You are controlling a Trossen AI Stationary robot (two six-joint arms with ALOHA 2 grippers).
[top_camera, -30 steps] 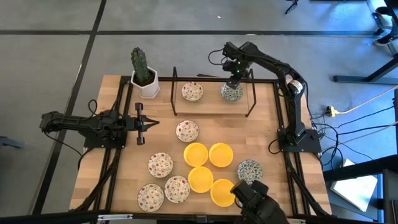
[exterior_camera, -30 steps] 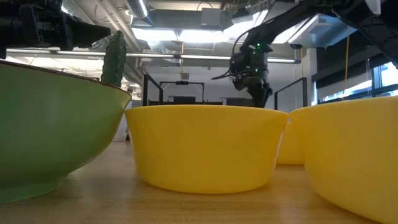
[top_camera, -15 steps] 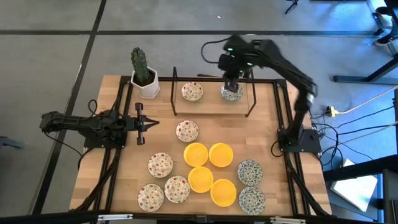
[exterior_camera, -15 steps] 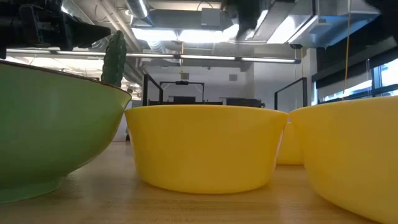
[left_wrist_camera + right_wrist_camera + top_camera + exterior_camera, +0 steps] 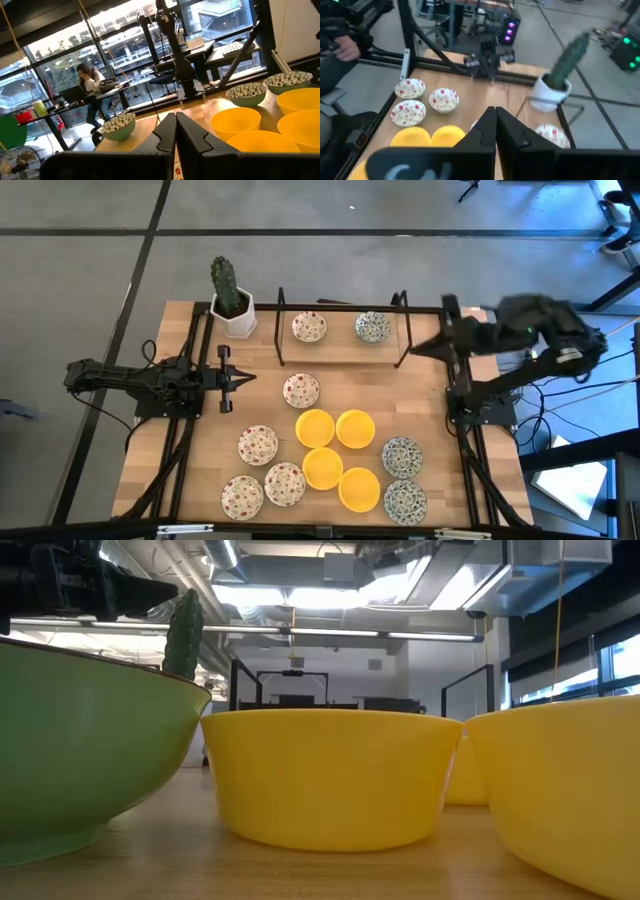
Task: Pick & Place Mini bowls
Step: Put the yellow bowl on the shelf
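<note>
Several mini bowls stand upright on the wooden table: red-speckled ones [image 5: 258,445], yellow ones [image 5: 315,427] and blue-green patterned ones [image 5: 402,456]. One red-speckled bowl [image 5: 309,327] and one blue-green bowl [image 5: 373,327] sit on the black wire rack [image 5: 340,363] at the far side. My left gripper [image 5: 240,378] rests shut at the table's left, pointing right and holding nothing; its fingers [image 5: 176,120] are pressed together. My right gripper [image 5: 413,350] hovers high near the rack's right end, shut and holding nothing, with its fingers [image 5: 495,114] closed.
A cactus in a white pot [image 5: 232,305] stands at the far left corner beside the rack. Black frame rails [image 5: 190,430] run along the left and right table edges. Bare wood lies between the rack and the bowl cluster. A person [image 5: 90,80] sits in the room beyond the table.
My right gripper has left the blue-green bowl on the rack, risen, and swung back toward the table's right edge, turning from pointing down to nearly level. The bowl stays on the rack.
</note>
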